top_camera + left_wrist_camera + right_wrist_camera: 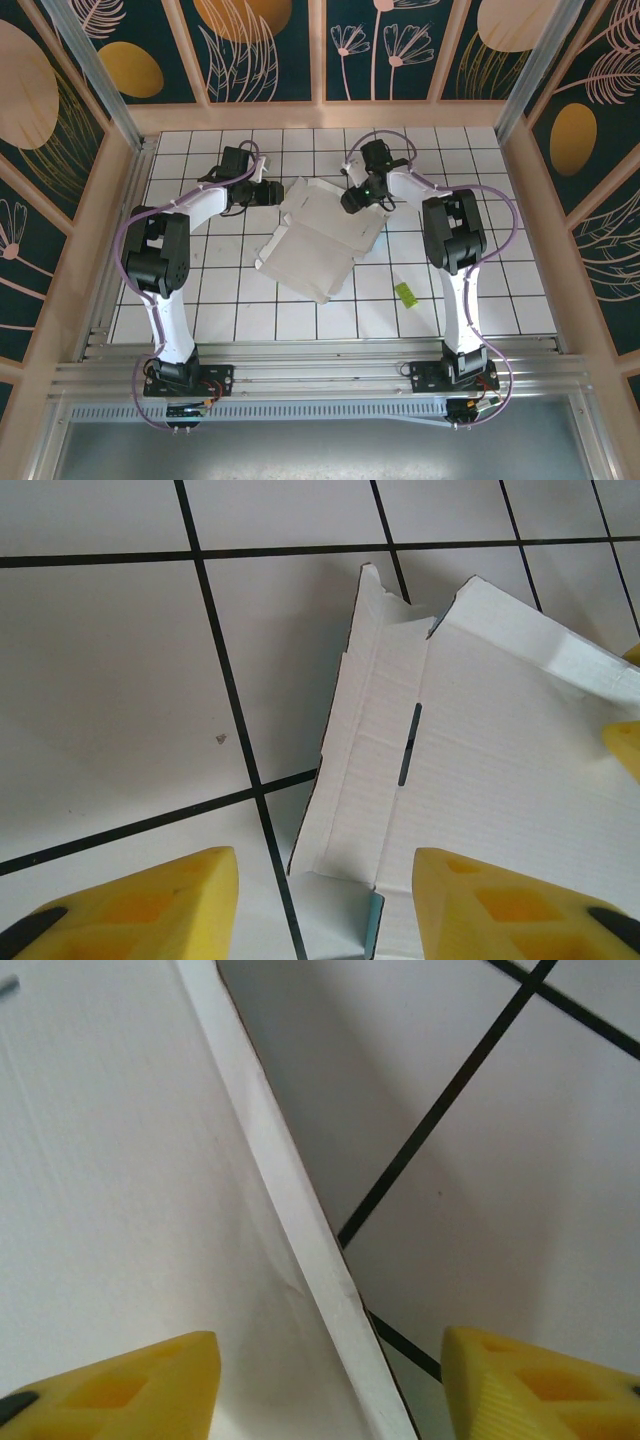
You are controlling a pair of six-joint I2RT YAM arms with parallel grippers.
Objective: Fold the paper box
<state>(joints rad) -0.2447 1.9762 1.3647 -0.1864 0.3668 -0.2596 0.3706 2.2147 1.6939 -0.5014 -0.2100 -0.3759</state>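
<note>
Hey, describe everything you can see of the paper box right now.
The paper box is thin ribbed card, white face up, turquoise underside peeking at one edge. It lies half-formed and skewed on the tiled table, rims partly raised, a narrow slot cut by one fold. The left gripper and right gripper, both open, straddle its edges; contact is unclear.

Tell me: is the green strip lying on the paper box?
No, the green strip lies on the table, apart from the paper box.

There is one paper box [315,240], one small lime-green strip [405,293] and one tiled bench [500,250]. There are two claws: left claw [273,190] and right claw [354,200].
</note>
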